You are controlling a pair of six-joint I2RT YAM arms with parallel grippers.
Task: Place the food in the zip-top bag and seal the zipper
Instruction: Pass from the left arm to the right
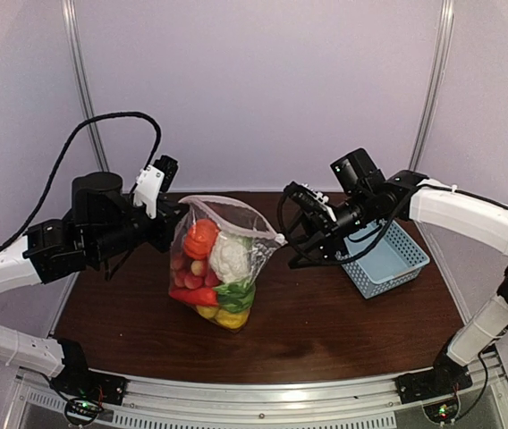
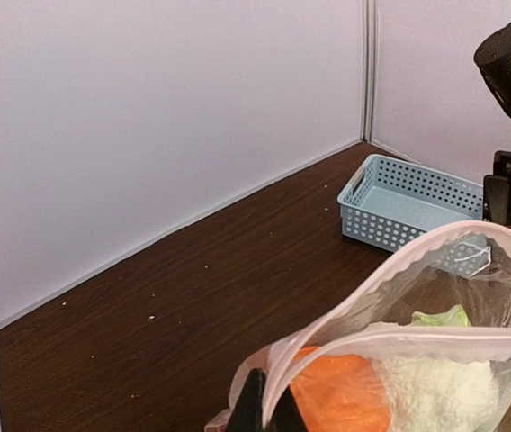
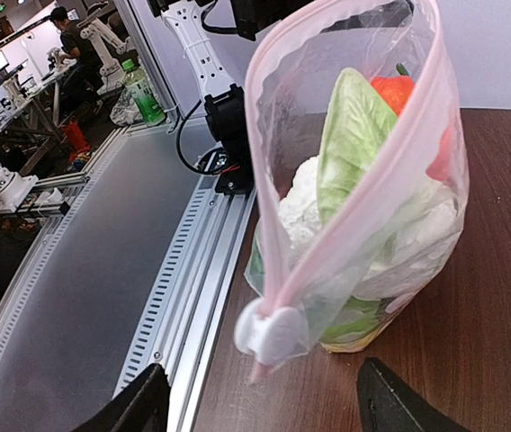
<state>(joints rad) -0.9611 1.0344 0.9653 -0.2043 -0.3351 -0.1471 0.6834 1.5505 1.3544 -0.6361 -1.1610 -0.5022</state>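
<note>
As viewed from above, shows the zip-top bag point(image 1: 214, 268) standing upright at the middle of the tabletop point(image 1: 325, 331), between the two arms. Packed with the food: orange pumpkin point(image 1: 201, 238) on top, pale cauliflower point(image 1: 229, 257) beside it, red pepper point(image 1: 196, 295), leafy greens point(image 1: 234, 295) and a yellow fruit point(image 1: 230, 317) lower down. Leaves a light-blue basket point(image 1: 388, 259) off to the right, behind the right arm.

Finds the left gripper point(image 2: 269, 409) closed to a thin pinch on the left end of the bag's mouth, holding that corner up. Finds the right gripper point(image 3: 264, 400) spread wide and gripping nothing, just beside the opposite end of the mouth.

Places the zipper point(image 3: 363, 207), a pink strip, running left to right from one gripper to the other, with its two lips parted and bowed open. Puts a white slider tab point(image 3: 269, 331) at the right end, just above the gap between the right gripper's fingers point(image 3: 134, 409).

Judging by that: filling looks done, sealing not yet begun. Falls to the right arm, as the nearer one, to close on the tab. Probably calls for a pull along the zipper's length toward the left gripper, with the left pinch as anchor. Risks tipping the floppy bag or slipping off the small tab.
</note>
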